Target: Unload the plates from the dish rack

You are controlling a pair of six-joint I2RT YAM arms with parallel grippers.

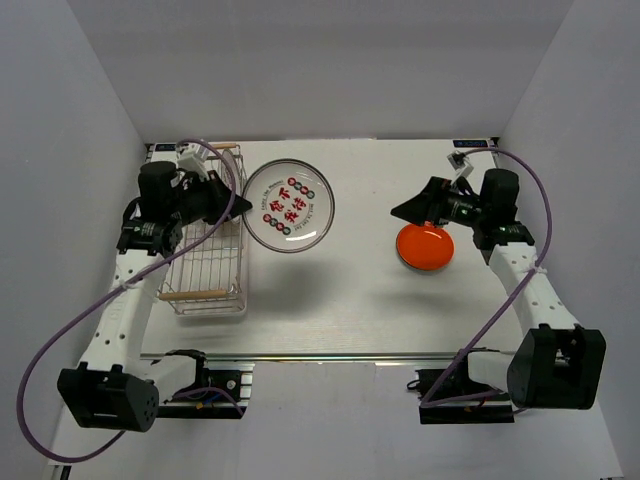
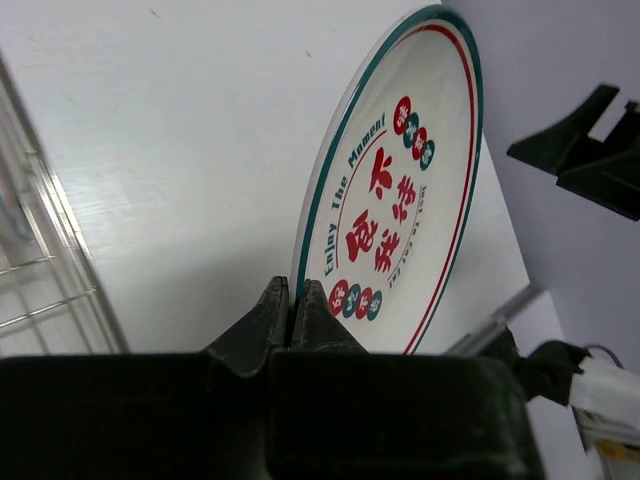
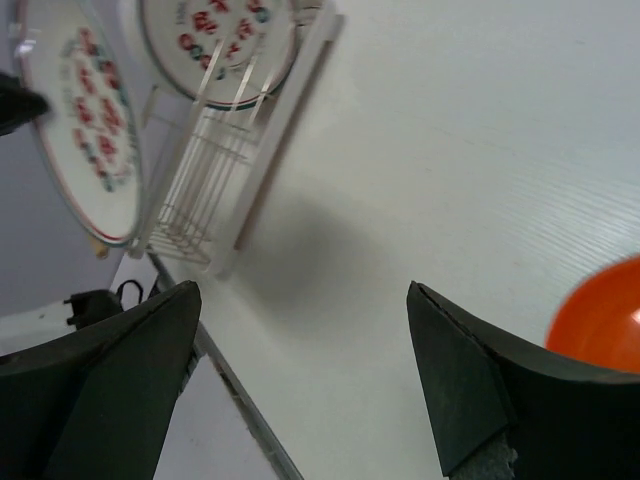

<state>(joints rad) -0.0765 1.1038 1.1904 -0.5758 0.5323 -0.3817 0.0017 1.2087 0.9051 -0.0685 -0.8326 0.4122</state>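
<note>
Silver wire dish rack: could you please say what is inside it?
One round white plate with red-green marks sits at the far end of the rack, seen from the right wrist. From above, the left arm covers that end; the rest looks bare.

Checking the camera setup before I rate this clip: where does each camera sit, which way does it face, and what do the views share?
Top external: above, behind the bases, looking down on the table; both arms show.
Left wrist: looks along the left gripper, shut on the ringed plate.
Right wrist: looks past the open right gripper toward the dish rack.
Shared: all three show the ringed plate.
</note>
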